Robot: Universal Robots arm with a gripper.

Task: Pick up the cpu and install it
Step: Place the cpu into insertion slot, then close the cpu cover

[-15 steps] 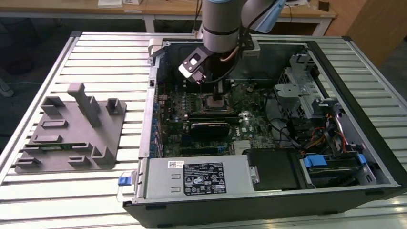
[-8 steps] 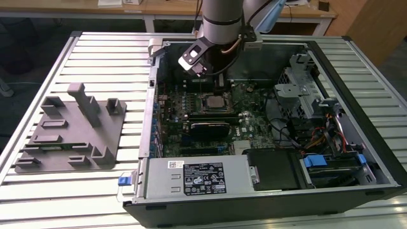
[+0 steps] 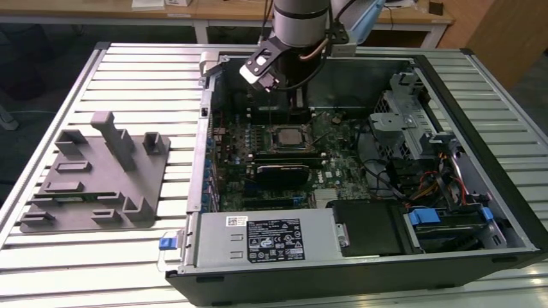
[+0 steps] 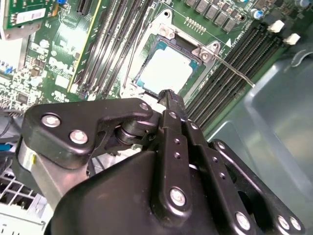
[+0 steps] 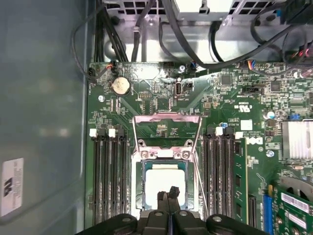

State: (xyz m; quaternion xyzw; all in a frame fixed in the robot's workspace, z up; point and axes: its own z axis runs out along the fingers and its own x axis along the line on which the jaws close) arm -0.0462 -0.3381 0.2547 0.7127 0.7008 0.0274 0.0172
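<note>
Exterior view: the open computer case (image 3: pixel 360 83) lies on the slatted surface (image 3: pixel 128 70), with 1 white printed label (image 3: pixel 276 239) at its 6 o'clock edge and a grey tray (image 3: pixel 94 186) at 9 o'clock. The cpu (image 3: pixel 287 136) sits seated on the motherboard (image 3: pixel 342 170) inside. First wrist view: the gripper (image 5: pixel 168 196) is closed and empty, its tips over the cpu. Second wrist view: likewise.

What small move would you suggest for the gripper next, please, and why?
Probably lift the gripper straight up: the cpu already lies flat in its socket, the closed fingertips hold nothing, and the retention frame stands open.
</note>
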